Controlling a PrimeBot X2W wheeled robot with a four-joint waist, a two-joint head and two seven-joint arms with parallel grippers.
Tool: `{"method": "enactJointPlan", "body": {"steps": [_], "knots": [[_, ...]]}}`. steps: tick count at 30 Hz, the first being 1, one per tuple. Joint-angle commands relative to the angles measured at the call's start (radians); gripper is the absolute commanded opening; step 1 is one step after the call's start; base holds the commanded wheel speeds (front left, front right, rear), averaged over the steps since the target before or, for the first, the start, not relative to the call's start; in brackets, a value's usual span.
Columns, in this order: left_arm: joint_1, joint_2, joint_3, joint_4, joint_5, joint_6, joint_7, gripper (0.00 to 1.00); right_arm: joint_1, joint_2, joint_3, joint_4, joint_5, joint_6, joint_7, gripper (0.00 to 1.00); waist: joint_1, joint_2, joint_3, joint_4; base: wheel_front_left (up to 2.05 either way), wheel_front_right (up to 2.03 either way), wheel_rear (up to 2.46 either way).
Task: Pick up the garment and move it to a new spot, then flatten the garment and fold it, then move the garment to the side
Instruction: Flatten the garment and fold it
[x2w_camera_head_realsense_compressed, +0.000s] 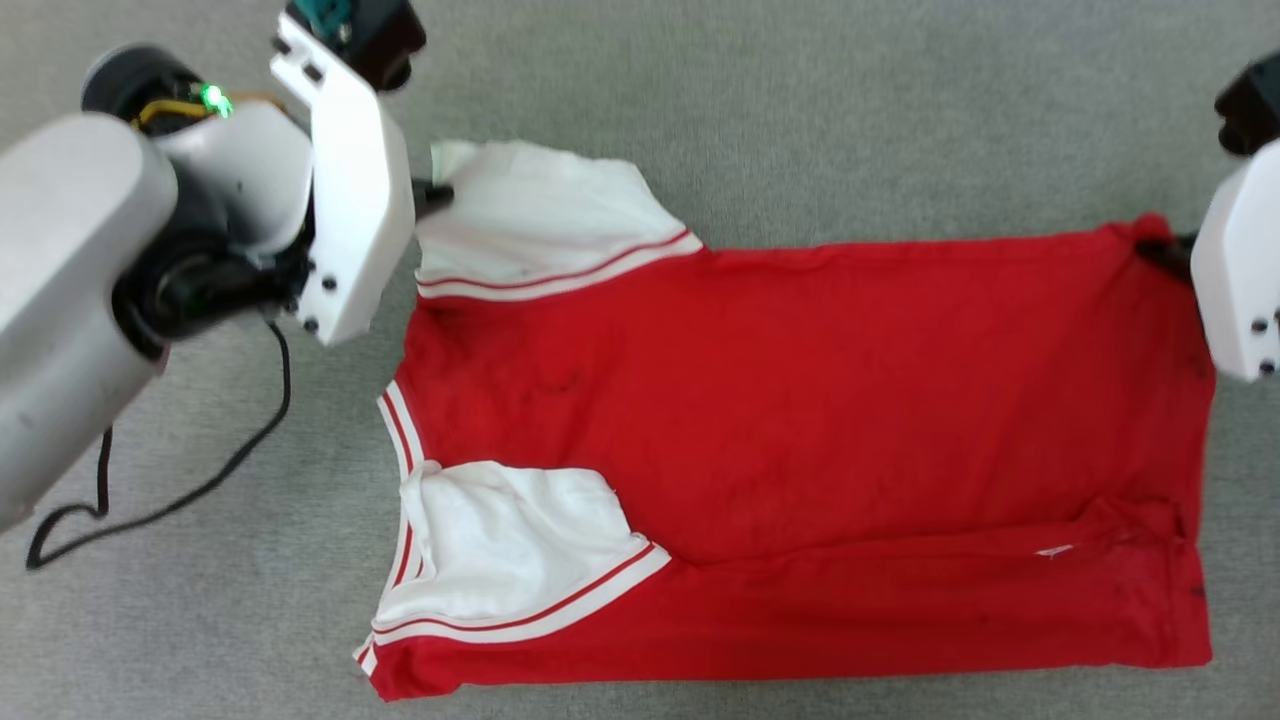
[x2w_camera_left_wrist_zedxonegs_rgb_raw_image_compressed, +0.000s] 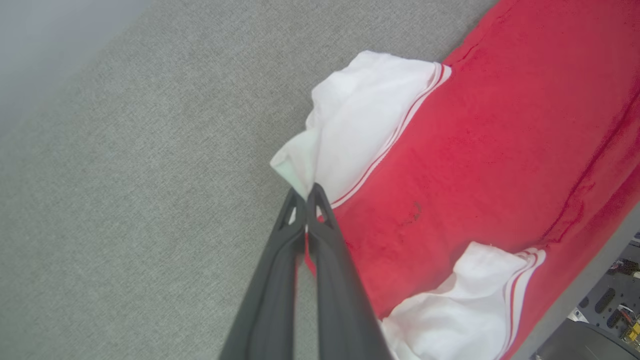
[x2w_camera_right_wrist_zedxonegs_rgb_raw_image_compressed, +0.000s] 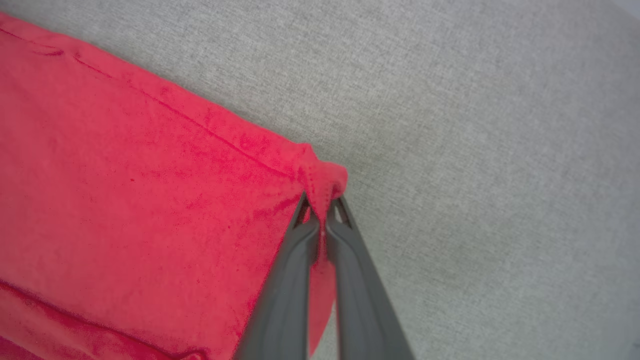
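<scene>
The garment (x2w_camera_head_realsense_compressed: 800, 420), a red T-shirt with white sleeves and striped trim, lies spread on the grey surface with its collar at the left. My left gripper (x2w_camera_head_realsense_compressed: 435, 195) is shut on the edge of the far white sleeve (x2w_camera_head_realsense_compressed: 540, 215); in the left wrist view the left gripper (x2w_camera_left_wrist_zedxonegs_rgb_raw_image_compressed: 306, 192) pinches that sleeve (x2w_camera_left_wrist_zedxonegs_rgb_raw_image_compressed: 360, 120) at its corner. My right gripper (x2w_camera_head_realsense_compressed: 1165, 250) is shut on the far right hem corner; in the right wrist view the right gripper (x2w_camera_right_wrist_zedxonegs_rgb_raw_image_compressed: 322, 210) clamps a bunched fold of red cloth (x2w_camera_right_wrist_zedxonegs_rgb_raw_image_compressed: 150, 175).
A black cable (x2w_camera_head_realsense_compressed: 200, 480) trails over the grey surface at the left, beside my left arm (x2w_camera_head_realsense_compressed: 90, 260). The near side of the garment is folded over in a band (x2w_camera_head_realsense_compressed: 900, 600). Bare grey surface surrounds the garment.
</scene>
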Motion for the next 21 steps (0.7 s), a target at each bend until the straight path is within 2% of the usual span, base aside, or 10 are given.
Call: {"method": "enactJointPlan", "body": {"steps": [1,6,12,15,16,21], "knots": [[0.033,0.015,-0.007,-0.014,-0.008,0.000,-0.016,0.00,0.042,-0.016,0.012,-0.014,0.019,-0.001,-0.028,0.00,0.0000,0.0000,-0.051,0.006,0.00,0.00,0.00],[0.124,0.097,-0.015,-0.091,-0.030,0.010,-0.057,0.00,0.122,-0.044,0.052,-0.050,0.052,-0.001,-0.088,0.00,0.0000,0.0000,-0.124,-0.015,0.00,0.00,0.00],[0.277,0.203,-0.050,-0.221,-0.055,0.059,-0.114,0.00,0.230,-0.077,0.092,-0.075,0.075,-0.001,-0.145,0.00,0.0000,0.0000,-0.195,-0.024,0.00,0.00,0.00],[0.331,0.227,-0.069,-0.261,-0.058,0.078,-0.131,0.00,0.277,-0.091,0.097,-0.087,0.088,-0.001,-0.165,0.00,0.0000,0.0000,-0.212,-0.022,0.00,0.00,0.00],[0.389,0.248,-0.085,-0.293,-0.062,0.098,-0.147,0.00,0.327,-0.104,0.097,-0.101,0.103,-0.001,-0.185,0.00,0.0000,0.0000,-0.224,-0.022,0.00,0.00,0.00],[0.498,0.270,-0.106,-0.330,-0.074,0.129,-0.190,0.00,0.425,-0.120,0.081,-0.115,0.128,-0.001,-0.223,0.00,0.0000,0.0000,-0.236,-0.024,0.00,0.00,0.00]]}}
